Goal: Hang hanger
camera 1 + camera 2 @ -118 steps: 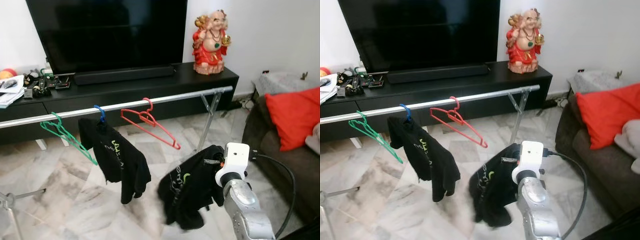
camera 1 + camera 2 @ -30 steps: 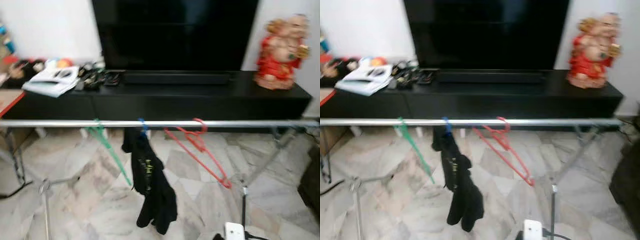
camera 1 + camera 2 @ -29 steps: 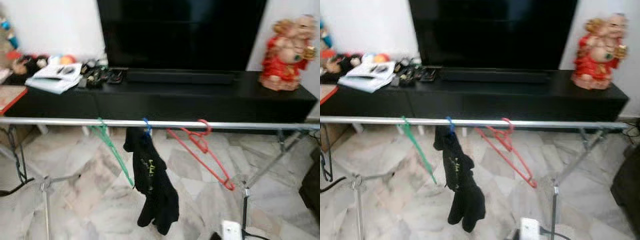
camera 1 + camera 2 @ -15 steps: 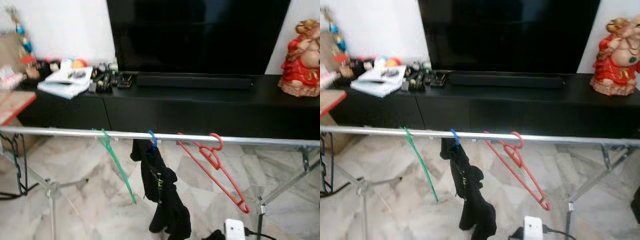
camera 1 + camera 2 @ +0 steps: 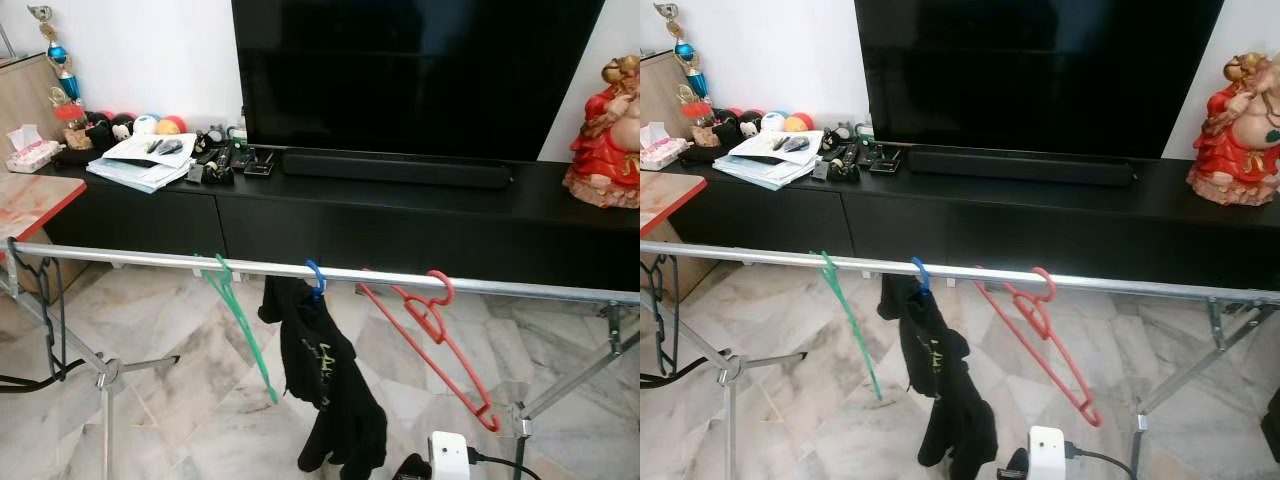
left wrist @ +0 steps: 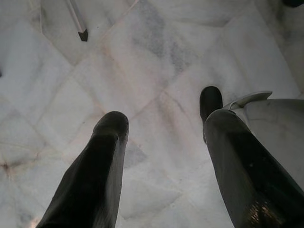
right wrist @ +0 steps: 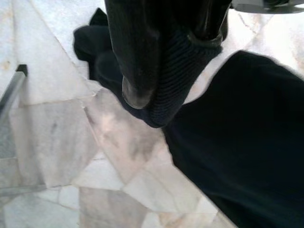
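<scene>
A silver rail (image 5: 520, 286) runs across the head view in front of me. On it hang an empty green hanger (image 5: 243, 325), a blue hanger (image 5: 316, 277) carrying a black shirt (image 5: 328, 385), and an empty red hanger (image 5: 440, 335). My right wrist (image 5: 448, 456) sits low at the bottom edge, below the red hanger. In the right wrist view my right gripper (image 7: 166, 61) is shut on the ribbed edge of a black garment (image 7: 237, 137) that hangs over the marble floor. My left gripper (image 6: 161, 116) is open above bare floor tiles.
Behind the rail stand a black TV console (image 5: 400, 215) and a large TV (image 5: 410, 75). A red figurine (image 5: 610, 135) is at its right end, papers and clutter (image 5: 150, 160) at its left. The rack's legs (image 5: 100, 375) (image 5: 560, 385) stand on the floor.
The camera has shifted and sharpened, so the rail now sits square in front. The hangers on the rail have not moved. My right wrist stays low at the bottom edge.
</scene>
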`<state>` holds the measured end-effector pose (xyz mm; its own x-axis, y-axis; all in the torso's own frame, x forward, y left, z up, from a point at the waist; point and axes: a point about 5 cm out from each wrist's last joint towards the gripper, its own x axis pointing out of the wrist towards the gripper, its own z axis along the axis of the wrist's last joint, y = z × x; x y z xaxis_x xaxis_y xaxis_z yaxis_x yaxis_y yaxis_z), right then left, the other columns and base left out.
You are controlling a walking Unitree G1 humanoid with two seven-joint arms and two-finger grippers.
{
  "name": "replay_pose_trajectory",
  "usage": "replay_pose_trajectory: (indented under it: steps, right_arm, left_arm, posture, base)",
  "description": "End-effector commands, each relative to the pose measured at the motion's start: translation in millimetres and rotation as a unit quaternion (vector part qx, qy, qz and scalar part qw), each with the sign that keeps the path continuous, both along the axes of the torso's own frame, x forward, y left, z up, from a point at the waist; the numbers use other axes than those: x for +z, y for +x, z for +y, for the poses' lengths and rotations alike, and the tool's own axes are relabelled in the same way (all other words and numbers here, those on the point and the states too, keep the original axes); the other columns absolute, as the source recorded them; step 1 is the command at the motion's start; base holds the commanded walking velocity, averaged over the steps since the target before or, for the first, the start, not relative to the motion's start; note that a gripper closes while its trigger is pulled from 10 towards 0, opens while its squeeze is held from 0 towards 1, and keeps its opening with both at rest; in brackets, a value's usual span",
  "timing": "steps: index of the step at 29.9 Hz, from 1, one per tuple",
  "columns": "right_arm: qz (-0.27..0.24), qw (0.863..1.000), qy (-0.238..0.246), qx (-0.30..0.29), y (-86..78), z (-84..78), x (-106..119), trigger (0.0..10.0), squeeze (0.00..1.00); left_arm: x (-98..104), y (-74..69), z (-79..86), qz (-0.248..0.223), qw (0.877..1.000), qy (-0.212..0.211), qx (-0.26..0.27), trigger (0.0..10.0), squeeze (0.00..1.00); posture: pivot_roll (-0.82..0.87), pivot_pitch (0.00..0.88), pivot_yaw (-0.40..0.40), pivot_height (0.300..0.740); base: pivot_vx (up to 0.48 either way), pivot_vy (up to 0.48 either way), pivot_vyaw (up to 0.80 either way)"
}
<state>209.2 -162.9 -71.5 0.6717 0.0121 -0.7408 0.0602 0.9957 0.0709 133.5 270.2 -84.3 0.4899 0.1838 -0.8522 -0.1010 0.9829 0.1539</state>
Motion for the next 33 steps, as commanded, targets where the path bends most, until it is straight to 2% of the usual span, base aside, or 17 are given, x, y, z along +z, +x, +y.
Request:
replay_pose_trajectory:
  steps: [1, 9, 16, 20, 21, 22, 23, 24, 27, 28, 30, 33]
  right_arm:
    - [0.0, 1.0, -0.004, 0.002, 2.0, -2.7, 1.2, 10.0, 0.0]
    - [0.002, 1.0, -0.007, 0.005, -0.1, -5.5, 0.2, 10.0, 0.0]
    - [0.019, 1.0, -0.015, 0.008, -8.1, -10.9, -4.0, 10.0, 0.0]
    - [0.022, 1.0, -0.016, 0.005, -9.1, -12.2, -4.5, 10.0, 0.0]
    - [0.023, 1.0, -0.016, 0.005, -9.8, -12.3, -4.9, 10.0, 0.0]
    - [0.023, 1.0, -0.016, 0.005, -9.8, -12.3, -4.9, 10.0, 0.0]
    - [0.027, 1.0, -0.016, 0.004, -13.1, -12.3, -6.6, 10.0, 0.0]
    - [0.03, 0.999, -0.016, 0.003, -15.5, -12.7, -7.8, 10.0, 0.0]
    - [0.042, 0.999, -0.018, 0.0, -23.0, -14.9, -11.4, 10.0, 0.0]
    - [0.042, 0.999, -0.018, 0.0, -23.0, -14.9, -11.4, 10.0, 0.0]
    - [0.05, 0.999, -0.02, 0.0, -29.0, -16.8, -14.1, 10.0, 0.0]
    - [0.053, 0.998, -0.02, -0.002, -32.1, -18.7, -15.2, 10.0, 0.0]
  left_arm:
    - [0.3, 0.2, 0.3, -0.005, 1.0, 0.004, 0.004, 10.0, 0.0]
    - [1.9, 0.7, 0.5, -0.031, 0.999, 0.02, 0.004, 10.0, 0.0]
    - [6.5, 4.1, -3.0, -0.1, 0.994, 0.036, 0.018, 10.0, 0.0]
    - [8.2, 6.3, -4.1, -0.117, 0.992, 0.036, 0.021, 10.0, 0.0]
    - [28.9, 47.9, -7.8, -0.192, 0.98, 0.048, -0.007, 10.0, 0.0]
    - [28.9, 47.9, -7.8, -0.192, 0.98, 0.048, -0.007, 10.0, 0.0]
    - [79.5, 110.1, -19.1, -0.322, 0.943, 0.066, -0.045, 10.0, 0.0]
    - [97.6, 122.2, -23.2, -0.362, 0.928, 0.069, -0.053, 10.0, 0.0]
    - [115.7, 125.1, -34.3, -0.413, 0.906, 0.052, -0.076, 10.0, 0.0]
    - [115.7, 125.1, -34.3, -0.413, 0.906, 0.052, -0.076, 10.0, 0.0]
    - [124.2, 125.1, -47.8, -0.44, 0.89, 0.041, -0.117, 10.0, 0.0]
    - [129.4, 123.5, -51.5, -0.452, 0.885, 0.034, -0.104, 10.0, 0.0]
  posture:
    - [0.11, 0.0, 0.013, 0.74]
    - [0.11, 0.0, 0.006, 0.74]
    - [0.12, 0.0, -0.016, 0.74]
    - [0.11, 0.0, -0.01, 0.74]
    - [0.11, 0.0, -0.01, 0.74]
    - [0.11, 0.0, -0.01, 0.74]
    - [0.09, 0.0, 0.0, 0.74]
    - [0.09, 0.0, 0.0, 0.74]
    - [0.09, 0.0, 0.004, 0.74]
    - [0.09, 0.0, 0.004, 0.74]
    - [0.08, 0.0, 0.009, 0.74]
    - [0.08, 0.0, 0.005, 0.74]
  base:
    - [0.0, -0.386, 0.0]
    - [0.0, -0.096, 0.0]
    - [0.0, 0.0, 0.0]
    - [0.0, 0.0, 0.0]
    - [0.0, 0.0, 0.0]
    - [0.0, 0.0, 0.0]
    - [0.0, 0.0, 0.0]
    - [0.0, 0.0, 0.0]
    - [0.0, 0.0, 0.0]
    - [0.0, 0.0, 0.0]
    - [0.0, 0.0, 0.0]
    - [0.0, 0.0, 0.0]
